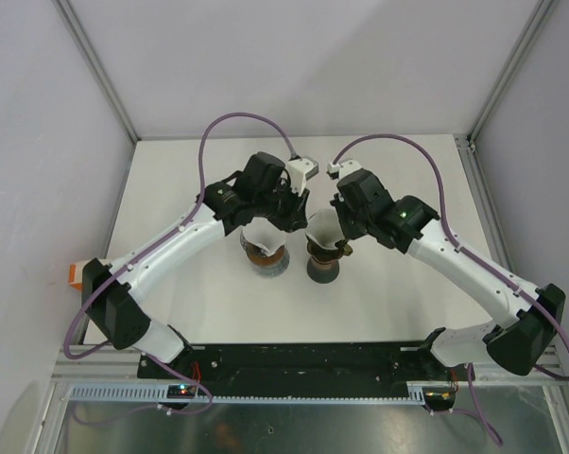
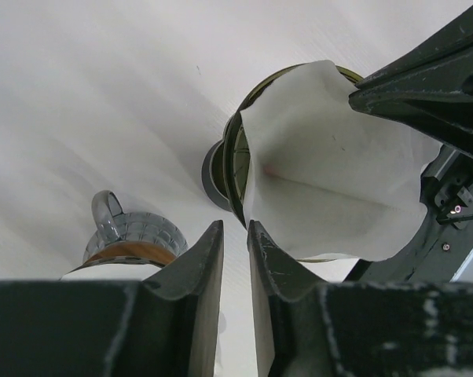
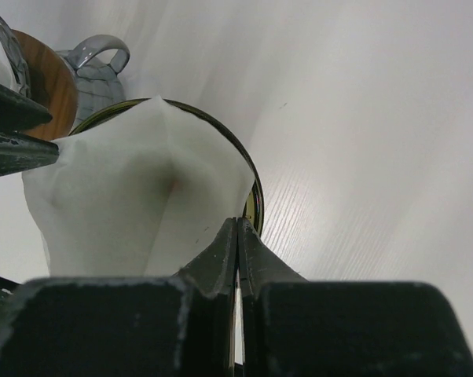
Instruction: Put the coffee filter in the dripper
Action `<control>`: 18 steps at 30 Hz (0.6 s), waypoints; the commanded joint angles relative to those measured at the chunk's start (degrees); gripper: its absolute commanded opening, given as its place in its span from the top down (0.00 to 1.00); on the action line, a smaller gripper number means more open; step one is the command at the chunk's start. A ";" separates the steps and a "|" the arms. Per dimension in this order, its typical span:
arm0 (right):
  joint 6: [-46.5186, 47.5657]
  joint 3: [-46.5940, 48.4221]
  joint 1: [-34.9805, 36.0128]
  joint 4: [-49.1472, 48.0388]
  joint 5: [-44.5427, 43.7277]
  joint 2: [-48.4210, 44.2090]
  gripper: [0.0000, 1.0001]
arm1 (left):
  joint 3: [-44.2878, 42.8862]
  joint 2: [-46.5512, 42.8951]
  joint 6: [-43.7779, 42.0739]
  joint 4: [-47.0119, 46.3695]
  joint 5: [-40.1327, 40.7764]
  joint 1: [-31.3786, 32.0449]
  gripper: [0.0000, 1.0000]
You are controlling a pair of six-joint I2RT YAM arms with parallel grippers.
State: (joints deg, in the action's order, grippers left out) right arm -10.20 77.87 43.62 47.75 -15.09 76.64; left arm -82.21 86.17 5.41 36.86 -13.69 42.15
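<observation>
Filter (image 3: 134, 196) edge pinched by right pincer (image 3: 237, 225): right wrist shows, overhead hides.

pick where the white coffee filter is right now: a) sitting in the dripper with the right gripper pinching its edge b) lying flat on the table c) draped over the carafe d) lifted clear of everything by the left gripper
a: the coffee filter stands open inside the dripper, and the right gripper is shut on its edge at the rim.
</observation>
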 commanded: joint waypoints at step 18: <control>3.33 -1.14 -0.90 -3.63 -0.55 -3.11 0.99 | 0.33 -1.18 -2.22 -1.19 -0.30 0.29 0.80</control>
State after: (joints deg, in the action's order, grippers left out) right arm -7.90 76.73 42.94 45.34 -14.59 76.31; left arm -82.06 86.26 4.47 36.49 -13.69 42.26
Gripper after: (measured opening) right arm 0.009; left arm 0.196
